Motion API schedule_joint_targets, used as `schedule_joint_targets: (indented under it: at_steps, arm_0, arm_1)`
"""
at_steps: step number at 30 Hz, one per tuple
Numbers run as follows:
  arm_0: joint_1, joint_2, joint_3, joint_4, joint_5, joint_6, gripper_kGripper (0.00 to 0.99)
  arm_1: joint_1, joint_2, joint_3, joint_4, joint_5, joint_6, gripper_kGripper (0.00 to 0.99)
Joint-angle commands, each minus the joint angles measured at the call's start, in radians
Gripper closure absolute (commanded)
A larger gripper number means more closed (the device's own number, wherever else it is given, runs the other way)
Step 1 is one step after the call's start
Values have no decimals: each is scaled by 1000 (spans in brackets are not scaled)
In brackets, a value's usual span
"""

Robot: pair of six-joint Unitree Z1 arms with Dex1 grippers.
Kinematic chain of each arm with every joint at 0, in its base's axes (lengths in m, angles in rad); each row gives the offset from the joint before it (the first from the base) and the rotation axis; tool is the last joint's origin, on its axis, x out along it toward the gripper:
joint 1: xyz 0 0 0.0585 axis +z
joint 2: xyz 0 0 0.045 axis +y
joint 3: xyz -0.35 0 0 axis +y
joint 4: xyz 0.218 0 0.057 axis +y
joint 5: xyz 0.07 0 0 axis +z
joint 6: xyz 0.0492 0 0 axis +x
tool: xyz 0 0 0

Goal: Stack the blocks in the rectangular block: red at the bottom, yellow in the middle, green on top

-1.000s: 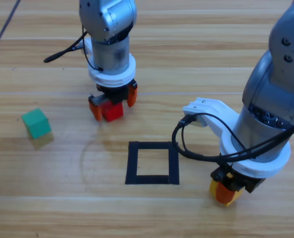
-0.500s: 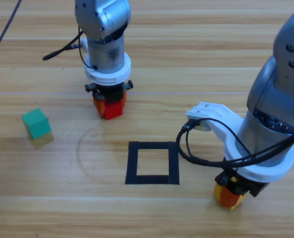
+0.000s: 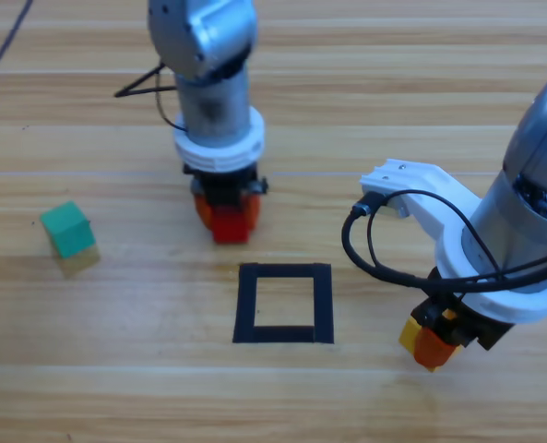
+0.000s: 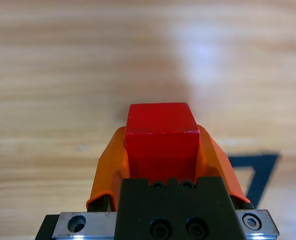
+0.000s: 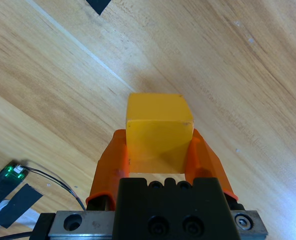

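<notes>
Bare wooden table, black cable

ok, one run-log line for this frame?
left claw: shut on red cube | right claw: shut on yellow cube | green cube: on table | tape square: empty

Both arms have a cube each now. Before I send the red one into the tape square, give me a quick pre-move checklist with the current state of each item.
1. Left pincer shut on the red cube: ok.
2. Right pincer shut on the yellow cube: ok.
3. Tape square free of blocks inside: ok.
4. Red cube over the square: not ok, it sits just outside the square's far edge.
5. Right arm out of the left arm's path: ok, it is off to the square's right.
6. Green cube out of the way: ok, far left on the table.
</notes>
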Motion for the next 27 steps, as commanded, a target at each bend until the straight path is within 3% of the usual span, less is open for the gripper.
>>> schedule_joint_targets:
  at_steps: [1,18,27]
  arm_0:
    - [-182,-57,47,6,15,36,955]
    - [-252,-47,85,-5,62,-251,950]
    - [-261,-41,99,-20,55,-286,950]
  arm_1:
    - [-10,-30,30,-11,-1,-3,990]
    - [-17,-31,38,-11,-9,1,990]
    - [-17,-31,40,-13,-9,0,990]
